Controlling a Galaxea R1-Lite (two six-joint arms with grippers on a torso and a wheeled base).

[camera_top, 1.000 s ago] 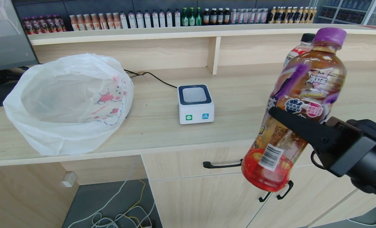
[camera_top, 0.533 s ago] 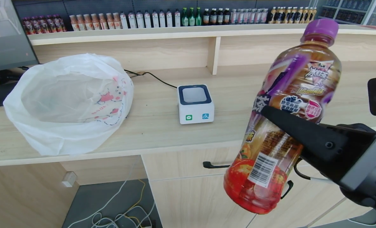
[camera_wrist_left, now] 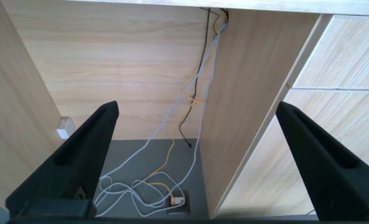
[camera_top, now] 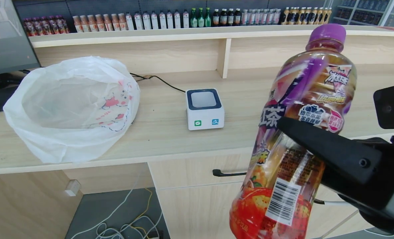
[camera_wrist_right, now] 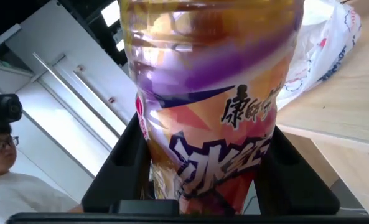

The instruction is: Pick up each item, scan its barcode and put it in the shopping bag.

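Head view. Grips the drink bottle [camera_top: 311, 83] about mid-body with the right gripper [camera_top: 295, 142], fingers pressed to its sides, one black finger [camera_top: 316, 146] lying across the label. Holds it in the air in front of the counter [camera_top: 170, 139], to the right of the barcode scanner [camera_top: 204, 108] and well apart from the shopping bag [camera_top: 70, 106]. Has brought it nearer the camera than a second ago: looms larger, base now cut by the lower edge, and hides the black-capped bottle seen behind it then. Leaves bag and scanner where they were. Keeps the long axis near upright but tilted: purple cap [camera_top: 326, 35] up and to the right, base down and to the left, barcode [camera_top: 283, 202] low on the side facing the camera.

Left wrist view. Hangs low by the cabinet front with the left gripper [camera_wrist_left: 196, 155] spread wide, nothing between its fingers [camera_wrist_left: 78, 162]. Looks down on cables [camera_wrist_left: 153, 186] on the floor.

Right wrist view. Pinches the drink bottle [camera_wrist_right: 215, 93] between both fingers [camera_wrist_right: 128, 162] of the right gripper [camera_wrist_right: 212, 180]. Shows the shopping bag [camera_wrist_right: 324, 46] beyond, on the counter [camera_wrist_right: 352, 106].
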